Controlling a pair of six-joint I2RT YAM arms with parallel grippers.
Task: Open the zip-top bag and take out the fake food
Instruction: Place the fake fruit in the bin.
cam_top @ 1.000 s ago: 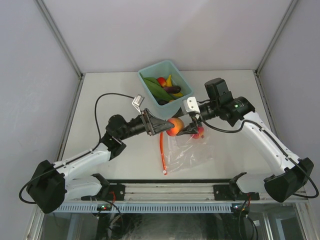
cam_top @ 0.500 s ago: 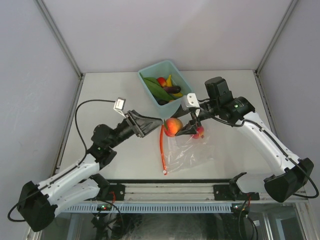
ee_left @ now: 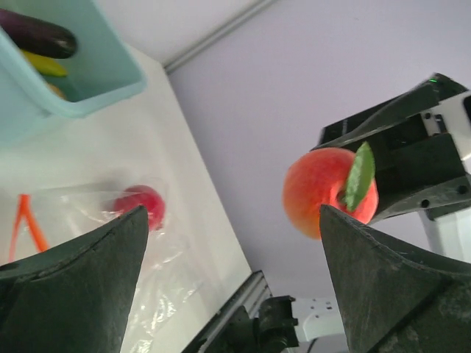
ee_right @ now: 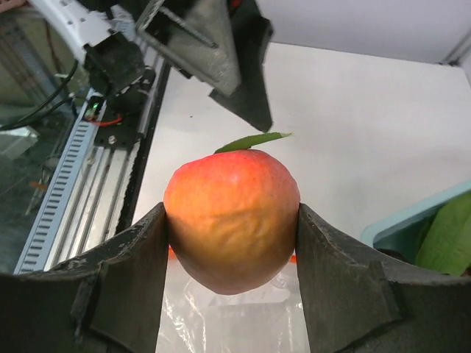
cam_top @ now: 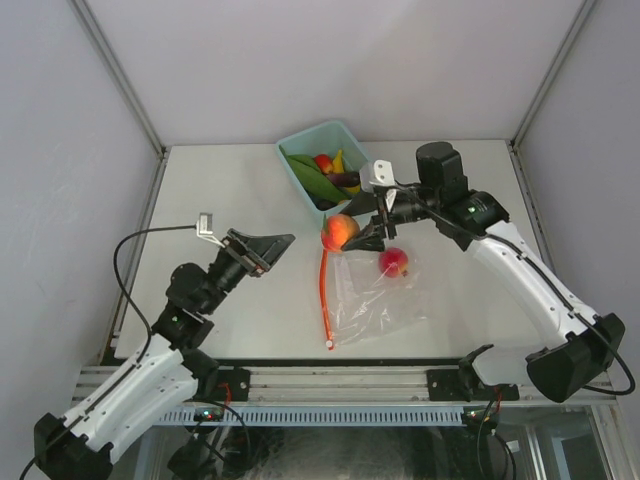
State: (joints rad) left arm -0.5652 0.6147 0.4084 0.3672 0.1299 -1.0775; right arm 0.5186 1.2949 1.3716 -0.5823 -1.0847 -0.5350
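Progress, top view: peach is out, clamped in right jaws above desk, between zip-top bag and teal bin, which holds other fake food. Red piece is left inside the bag. Left jaws are wide apart and empty.
Left wrist: red piece shows through the plastic; bag mouth is cut off.
Right wrist: peach hides most of the bag.

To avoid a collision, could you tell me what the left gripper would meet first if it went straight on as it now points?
Probably the peach held by the right gripper; the open left gripper points roughly at it, though relative height is unclear.
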